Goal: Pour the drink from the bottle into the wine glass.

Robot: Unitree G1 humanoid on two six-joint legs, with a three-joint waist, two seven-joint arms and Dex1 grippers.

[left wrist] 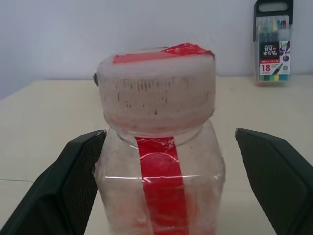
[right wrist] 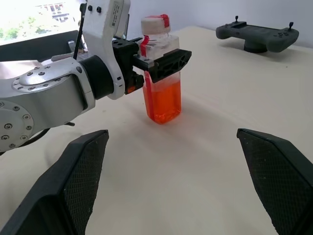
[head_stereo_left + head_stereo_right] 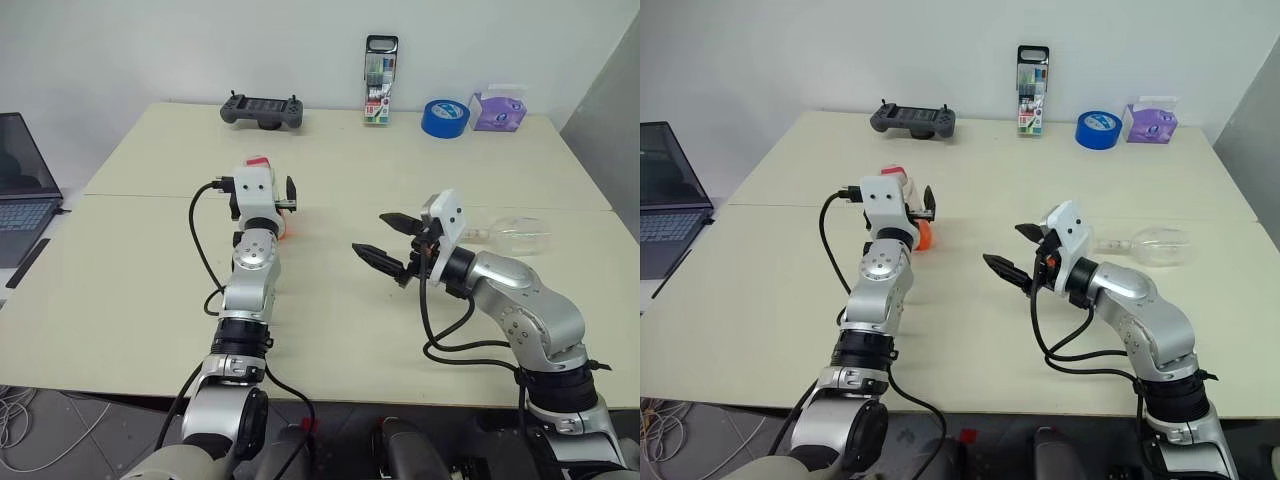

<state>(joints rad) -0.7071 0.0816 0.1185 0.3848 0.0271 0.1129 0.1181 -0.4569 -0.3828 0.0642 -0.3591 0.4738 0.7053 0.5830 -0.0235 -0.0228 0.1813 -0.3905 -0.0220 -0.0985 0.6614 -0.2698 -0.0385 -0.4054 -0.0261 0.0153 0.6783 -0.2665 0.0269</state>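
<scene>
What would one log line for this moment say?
left gripper: jaws open around bottle | right gripper: open, empty | glass: lying on table

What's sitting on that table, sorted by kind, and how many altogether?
Clear plastic bottle of orange drink: 1
Clear wine glass lying on its side: 1
Dark grey game controller: 1
Clear marker case: 1
Blue tape roll: 1
Purple tissue pack: 1
Total: 6

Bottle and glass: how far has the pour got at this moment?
Early stage; nothing is poured. The bottle stands upright, capped, with its orange drink inside. In hand: the open left gripper brackets the bottle, one finger against its side, the other apart. The right gripper is open and empty. The wine glass lies on its side behind the right arm. Left: grasp, uncap, stand the glass up, pour.
</scene>
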